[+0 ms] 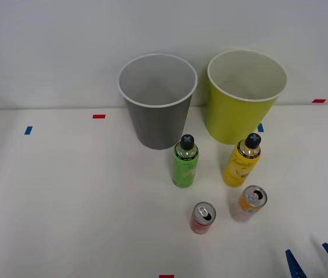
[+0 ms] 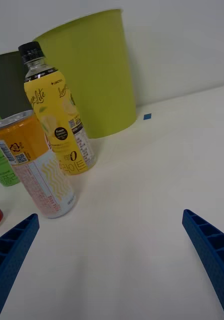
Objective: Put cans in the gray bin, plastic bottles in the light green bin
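1. Overhead, the front view shows all four items standing upright on the table, none sorted yet. The gray bin and the light green bin stand side by side at the back, both apparently empty.
2. Just before the bins stand the green bottle and the yellow bottle; nearer the robot are the red can and the orange can.
3. The right tool sits low at the near right corner, spread wide and holding nothing, with the orange can the closest item to it.
4. From the right wrist view, the two blue fingers stand far apart with bare table between them. The orange can is off towards one finger, not centred, and the yellow bottle stands just behind it, with a clear gap between them.
5. My judgement: the step is reaching for the orange can. To do it well, shift the tool sideways until the can sits midway between the fingers, then advance level.
6. Close around the can's middle, keeping clear of the yellow bottle, which looks easy to topple, then lift straight up before heading for the gray bin.
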### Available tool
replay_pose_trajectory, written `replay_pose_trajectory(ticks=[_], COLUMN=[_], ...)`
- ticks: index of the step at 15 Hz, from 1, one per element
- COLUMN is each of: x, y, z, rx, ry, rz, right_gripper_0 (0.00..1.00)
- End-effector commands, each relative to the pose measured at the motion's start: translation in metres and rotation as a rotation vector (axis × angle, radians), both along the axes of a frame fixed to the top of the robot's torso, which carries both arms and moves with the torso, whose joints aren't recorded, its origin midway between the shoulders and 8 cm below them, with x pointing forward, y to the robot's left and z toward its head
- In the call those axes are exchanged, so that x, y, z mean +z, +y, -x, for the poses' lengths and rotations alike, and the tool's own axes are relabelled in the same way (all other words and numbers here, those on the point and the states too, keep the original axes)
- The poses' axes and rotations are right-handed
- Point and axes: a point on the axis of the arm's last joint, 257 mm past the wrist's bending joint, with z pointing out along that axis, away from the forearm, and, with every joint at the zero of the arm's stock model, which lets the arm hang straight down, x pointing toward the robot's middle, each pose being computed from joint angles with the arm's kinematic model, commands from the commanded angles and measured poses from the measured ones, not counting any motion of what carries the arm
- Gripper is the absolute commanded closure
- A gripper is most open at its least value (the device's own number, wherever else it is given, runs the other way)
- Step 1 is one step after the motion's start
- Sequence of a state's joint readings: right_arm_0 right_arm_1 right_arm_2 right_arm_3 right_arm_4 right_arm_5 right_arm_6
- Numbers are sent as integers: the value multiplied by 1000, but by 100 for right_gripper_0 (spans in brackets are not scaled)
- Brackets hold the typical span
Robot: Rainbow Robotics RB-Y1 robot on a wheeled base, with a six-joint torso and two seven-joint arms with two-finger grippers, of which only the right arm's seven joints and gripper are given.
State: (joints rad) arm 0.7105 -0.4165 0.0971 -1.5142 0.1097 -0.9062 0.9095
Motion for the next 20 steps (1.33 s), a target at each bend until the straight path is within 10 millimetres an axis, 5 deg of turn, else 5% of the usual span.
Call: replay_pose_trajectory(ticks=[1, 8, 14, 20], x=[4, 4, 25, 33], y=[22, 24, 77, 87], z=[-18, -20, -53, -76], rx=[44, 62, 181, 214], ry=[-21, -24, -103, -139], rz=[-19, -7, -47, 27], right_gripper_0=[0, 0, 0, 0])
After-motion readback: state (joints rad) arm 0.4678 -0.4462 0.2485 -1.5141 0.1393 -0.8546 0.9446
